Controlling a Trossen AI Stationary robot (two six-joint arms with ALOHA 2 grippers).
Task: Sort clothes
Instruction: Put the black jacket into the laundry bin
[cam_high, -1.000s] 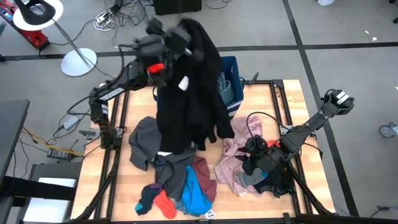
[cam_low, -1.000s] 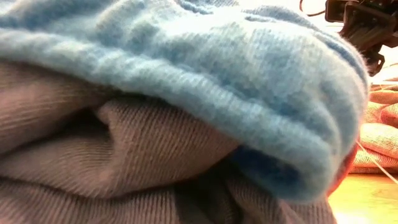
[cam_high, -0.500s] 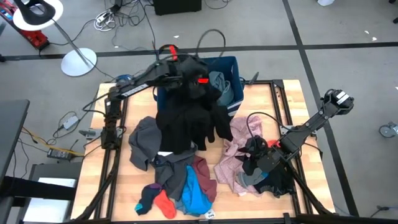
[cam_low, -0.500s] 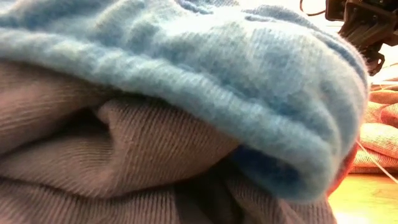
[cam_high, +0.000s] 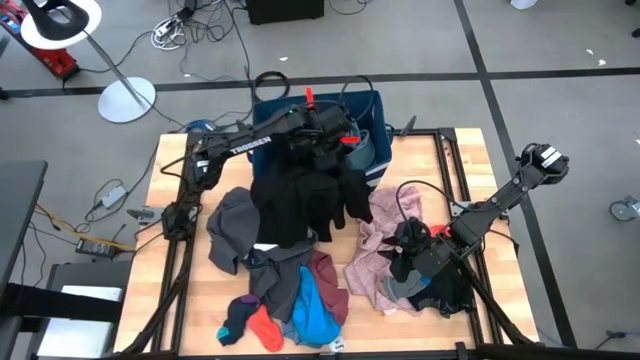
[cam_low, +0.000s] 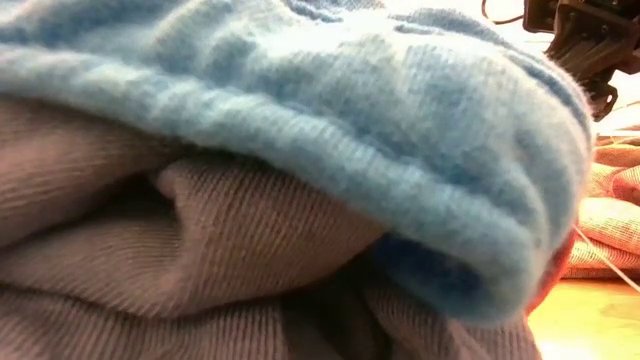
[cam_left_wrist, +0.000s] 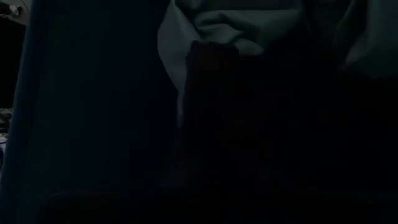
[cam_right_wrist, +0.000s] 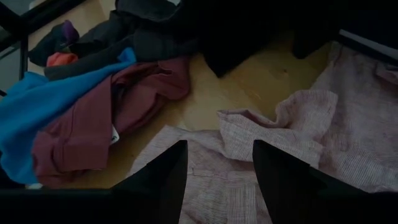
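Directly below the left gripper (cam_high: 335, 130) — the black garment (cam_high: 300, 195).

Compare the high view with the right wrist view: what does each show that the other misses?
Only the high view: most of the blue fabric bin at the table's far edge, the left claw over it, and the large black garment draped from bin to table.

Only the right wrist view: the fine stripes of the pale pink woven garment.

Both: the pink garment, the maroon garment, the bright blue garment, and the wooden tabletop.
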